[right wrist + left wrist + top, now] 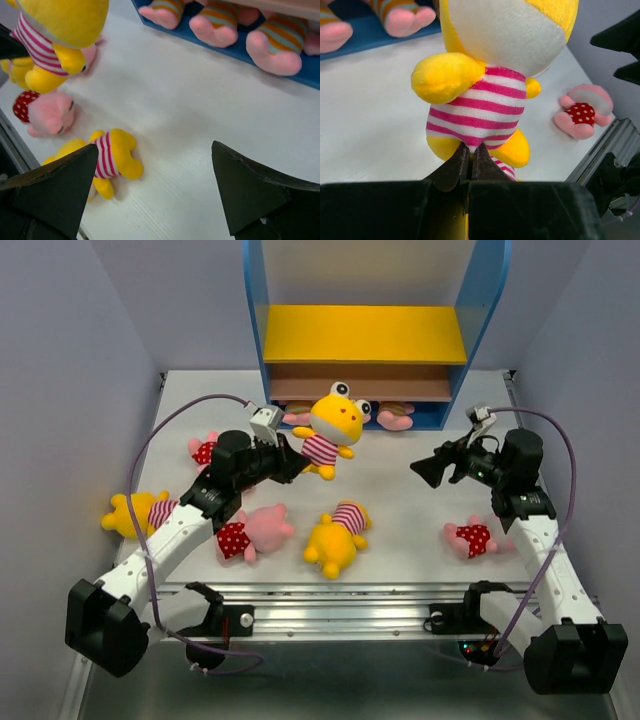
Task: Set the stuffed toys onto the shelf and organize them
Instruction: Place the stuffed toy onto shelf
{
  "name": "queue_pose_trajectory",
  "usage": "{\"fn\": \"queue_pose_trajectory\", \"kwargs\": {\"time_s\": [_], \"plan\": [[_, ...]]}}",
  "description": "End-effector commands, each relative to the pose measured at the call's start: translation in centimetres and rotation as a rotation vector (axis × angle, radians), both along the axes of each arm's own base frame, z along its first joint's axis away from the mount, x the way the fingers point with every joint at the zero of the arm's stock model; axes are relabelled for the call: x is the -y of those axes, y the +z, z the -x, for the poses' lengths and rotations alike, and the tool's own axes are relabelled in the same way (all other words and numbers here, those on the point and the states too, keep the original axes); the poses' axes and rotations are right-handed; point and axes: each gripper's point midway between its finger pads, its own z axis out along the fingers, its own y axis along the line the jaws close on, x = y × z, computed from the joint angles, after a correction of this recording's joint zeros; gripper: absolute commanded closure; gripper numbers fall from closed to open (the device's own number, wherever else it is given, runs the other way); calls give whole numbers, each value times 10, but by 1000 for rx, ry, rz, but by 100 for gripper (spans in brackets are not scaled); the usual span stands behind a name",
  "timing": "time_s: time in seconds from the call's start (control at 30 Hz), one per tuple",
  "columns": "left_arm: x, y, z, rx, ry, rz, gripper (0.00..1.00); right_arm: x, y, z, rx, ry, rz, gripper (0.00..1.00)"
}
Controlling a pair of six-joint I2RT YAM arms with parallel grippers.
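Left gripper (470,152) clenched on shirt hem of yellow bear (480,107), held upright before shelf (488,310); right gripper (155,150) jaws wide apart, empty, above table (200,115).

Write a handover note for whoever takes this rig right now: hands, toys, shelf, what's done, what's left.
Left hand: shut on the held bear, gripping its shirt hem; it is upright in front of the shelf.
Right hand: open, empty, over the table.
Done: tan-striped pigs lie on the shelf's blue base; count unclear. The yellow board holds no toys.
Left: shelve the held bear, then five from the table: left-edge bear, middle bear, rear-left dotted pig, middle dotted pig, right dotted pig.
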Motion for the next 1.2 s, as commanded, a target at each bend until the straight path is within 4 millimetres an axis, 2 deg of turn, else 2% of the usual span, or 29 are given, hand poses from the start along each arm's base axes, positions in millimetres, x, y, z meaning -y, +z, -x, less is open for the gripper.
{"fn": "queue_pose_trajectory", "kwargs": {"time_s": [0.0, 0.07, 0.1, 0.13, 0.17, 0.2, 0.37, 0.53, 0.67, 0.93, 1.07, 1.1, 1.17], "plan": [[-4, 5, -18, -7, 18, -11, 100, 19, -20, -1, 90, -60, 141, 0], [-10, 3, -30, -32, 50, 6, 100, 20, -30, 2, 100, -53, 163, 0], [-11, 4, -35, -38, 57, 13, 100, 21, -31, 3, 103, -55, 167, 0], [-14, -4, -44, -65, 72, 11, 100, 21, -32, 4, 105, -55, 169, 0], [-14, -1, -49, -73, 77, 30, 100, 21, -32, 4, 111, -54, 173, 0], [-13, -9, -55, -102, 79, 30, 100, 21, -32, 4, 111, -52, 174, 0], [-18, -18, -87, -152, 99, 46, 100, 25, -26, 5, 144, -78, 191, 0], [-18, -17, -120, -187, 121, 62, 100, 29, -23, 7, 169, -100, 205, 0], [-16, -11, -139, -189, 120, 98, 100, 28, -22, 8, 175, -96, 204, 0], [-20, 6, -159, -188, 152, 185, 100, 28, -20, 10, 189, -98, 202, 0], [-29, 7, -182, -214, 216, 227, 100, 28, -20, 10, 190, -100, 202, 0], [-29, 16, -188, -213, 223, 251, 100, 29, -20, 9, 192, -102, 205, 0], [-30, 13, -198, -223, 251, 253, 100, 29, -20, 9, 196, -106, 209, 0]]}}
